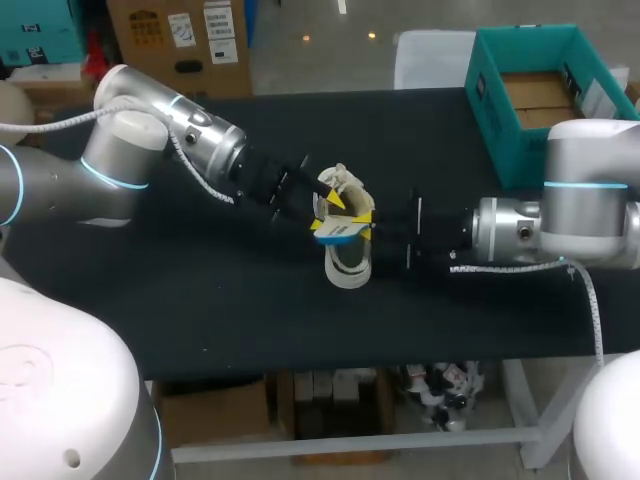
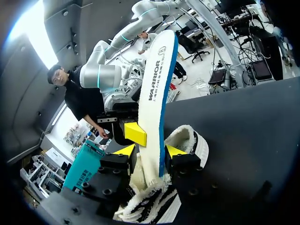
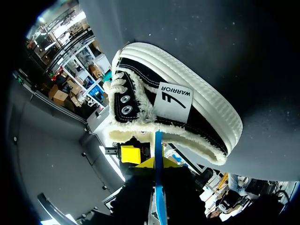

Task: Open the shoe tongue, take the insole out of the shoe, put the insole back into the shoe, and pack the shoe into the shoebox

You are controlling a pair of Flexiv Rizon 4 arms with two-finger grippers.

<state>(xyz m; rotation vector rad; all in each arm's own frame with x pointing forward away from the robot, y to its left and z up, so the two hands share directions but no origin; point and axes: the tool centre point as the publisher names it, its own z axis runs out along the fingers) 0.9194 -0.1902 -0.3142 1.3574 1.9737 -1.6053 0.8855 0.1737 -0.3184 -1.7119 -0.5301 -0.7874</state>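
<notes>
A black shoe (image 1: 348, 262) with a white sole and fleece lining lies mid-table, also seen in the right wrist view (image 3: 178, 108). The white insole (image 2: 157, 89) with a blue underside stands up out of the shoe's opening (image 2: 190, 140). My right gripper (image 3: 157, 164) is shut on the insole's edge (image 3: 158, 140); one of its yellow fingertips (image 2: 135, 133) shows against the insole. My left gripper (image 2: 150, 152) is open, its tips standing on either side of the insole's lower part. From above, the left gripper (image 1: 328, 205) and the right gripper (image 1: 362, 225) meet over the shoe.
A teal shoebox (image 1: 495, 110) stands open at the table's back right corner, behind my right arm. The black tabletop (image 1: 200, 300) stretches to the front and left of the shoe.
</notes>
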